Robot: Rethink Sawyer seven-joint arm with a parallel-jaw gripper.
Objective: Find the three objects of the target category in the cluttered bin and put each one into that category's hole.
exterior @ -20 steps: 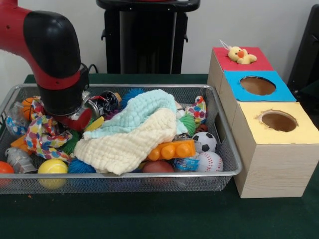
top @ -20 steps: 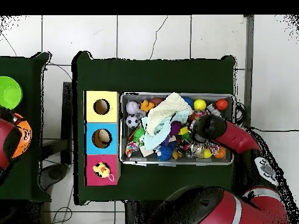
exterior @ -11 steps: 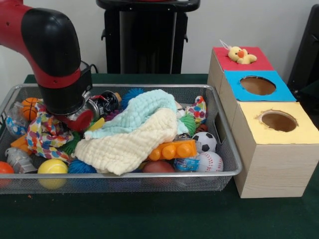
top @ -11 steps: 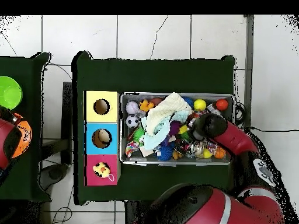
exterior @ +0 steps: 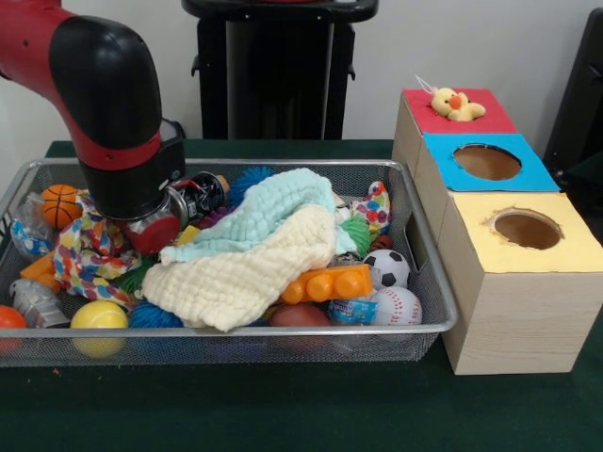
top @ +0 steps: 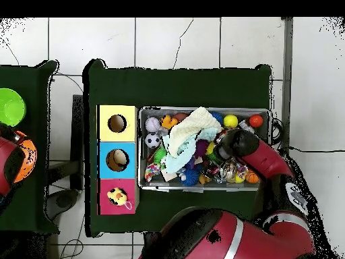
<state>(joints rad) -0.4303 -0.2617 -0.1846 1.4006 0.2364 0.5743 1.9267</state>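
The red and black arm [exterior: 104, 104] is down in the left half of the wire bin [exterior: 429, 282], its gripper [exterior: 151, 226] buried among the toys beside the colourful cloth [exterior: 85, 254]; whether the fingers are released or clenched, I cannot tell. The pale blue and cream cloths [exterior: 254, 250] fill the bin's middle. At right, a soccer ball [exterior: 387, 267] and baseball [exterior: 397, 305]. A yellow duck [exterior: 454, 104] sits in the red box's hole, upper right.
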